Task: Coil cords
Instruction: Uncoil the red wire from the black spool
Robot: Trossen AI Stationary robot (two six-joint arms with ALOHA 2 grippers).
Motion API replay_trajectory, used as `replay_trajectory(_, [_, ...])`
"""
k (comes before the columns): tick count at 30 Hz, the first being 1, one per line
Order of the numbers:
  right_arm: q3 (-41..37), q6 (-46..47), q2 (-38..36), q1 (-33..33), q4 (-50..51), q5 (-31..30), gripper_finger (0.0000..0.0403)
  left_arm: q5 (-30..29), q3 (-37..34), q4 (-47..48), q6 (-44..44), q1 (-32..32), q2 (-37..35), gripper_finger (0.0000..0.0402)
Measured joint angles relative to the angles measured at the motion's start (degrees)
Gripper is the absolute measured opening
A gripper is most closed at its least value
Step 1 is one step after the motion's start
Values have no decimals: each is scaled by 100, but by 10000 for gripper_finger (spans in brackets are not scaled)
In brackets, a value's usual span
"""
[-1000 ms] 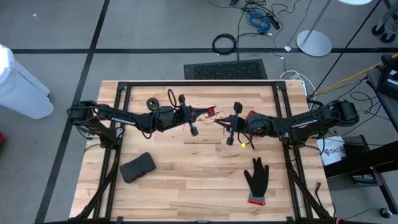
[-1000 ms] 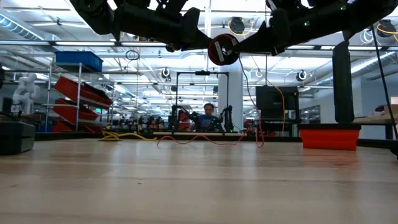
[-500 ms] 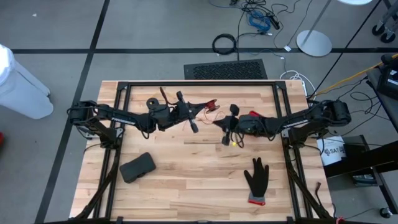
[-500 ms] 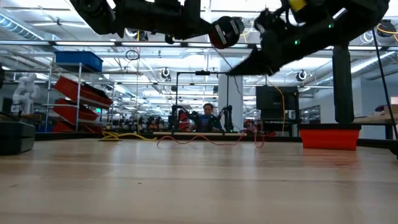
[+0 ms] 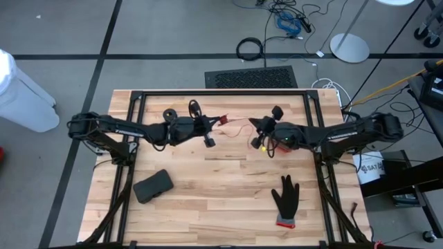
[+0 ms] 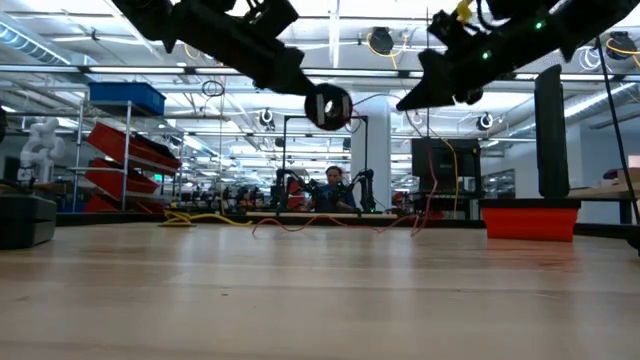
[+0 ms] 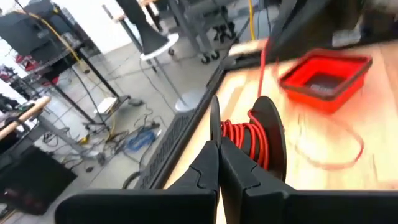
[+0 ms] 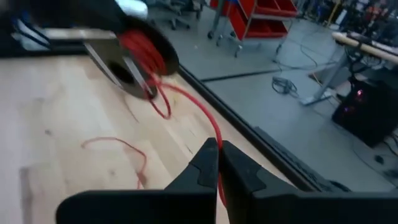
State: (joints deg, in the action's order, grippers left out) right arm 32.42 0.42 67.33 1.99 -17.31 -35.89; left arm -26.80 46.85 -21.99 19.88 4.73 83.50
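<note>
A small black spool wound with the red cord hangs above the table's far middle, with my left gripper shut on it; the low view shows the spool well off the wood. From it the red cord runs in a shallow curve to my right gripper, which is shut on the cord, a little to the right in the high view. More red cord lies loose on the table. A second black spool lies on the wood at the far left. My left gripper pinches the rim of the spool's near disc between its two fingers, which come nearly level from the table's left. The spool is lifted clear and stands on edge. My right gripper pinches the red cord between its fingertips, coming nearly level from the table's right. The cord passes between the fingers and hangs slack below them.
A black glove with a red cuff lies near the front right. A black pouch lies at the front left. A red bin stands on the table beyond the spool. A black frame rail borders the far edge.
Both wrists have rolled. In the low view the spool, still in my left gripper, has risen a little and then sunk lower and to the left. My right gripper went toward the spool, then drew back toward the table's right edge, with the red cord between them.
</note>
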Motion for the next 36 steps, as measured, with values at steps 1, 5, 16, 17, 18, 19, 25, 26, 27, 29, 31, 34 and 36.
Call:
replay_trajectory(1, [0, -9, -60, -24, -3, -1, 0, -5, -2, 57, 2, 17, -8, 0])
replay_trajectory(5, [2, -122, -188, -133, -19, 4, 0, -93, -1, 133, 69, 22, -10, 0])
replay_trajectory(16, [4, -927, -49, -645, -1159, 1365, 0, -386, -31, 16, 153, 255, 51, 0])
replay_trajectory(17, [4, -938, -27, -658, -1228, 1597, 0, -396, -31, -86, 139, 285, 51, 0])
replay_trajectory(18, [4, -923, 7, -663, -1251, 1777, 0, -427, -31, -205, 82, 318, 51, 0])
replay_trajectory(19, [4, -890, 58, -663, -1293, 1935, 0, -453, -31, -350, 23, 348, 51, 0])
replay_trajectory(25, [7, -705, 562, -661, -1303, 2132, 0, -260, -31, -1434, -324, 484, 51, 0])
replay_trajectory(26, [7, -696, 659, -655, -1318, 2127, 0, -112, -31, -1598, -484, 508, 51, 0])
replay_trajectory(27, [7, -680, 741, -643, -1315, 2104, 0, 42, -31, -1753, -653, 534, 51, 0])
replay_trajectory(29, [5, -542, 856, -572, -1274, 1782, 0, 527, -31, -1965, -1019, 588, 51, 0])
replay_trajectory(31, [4, -440, 869, -458, -1022, 1176, 0, 1045, -31, -1965, -1319, 618, 48, 0])
replay_trajectory(34, [3, -340, 806, -277, -550, 415, 0, 1606, -31, -1751, -1504, 618, -8, 0])
replay_trajectory(36, [2, -322, 677, -175, -329, 94, 0, 1756, -31, -1423, -1486, 605, -106, 0])
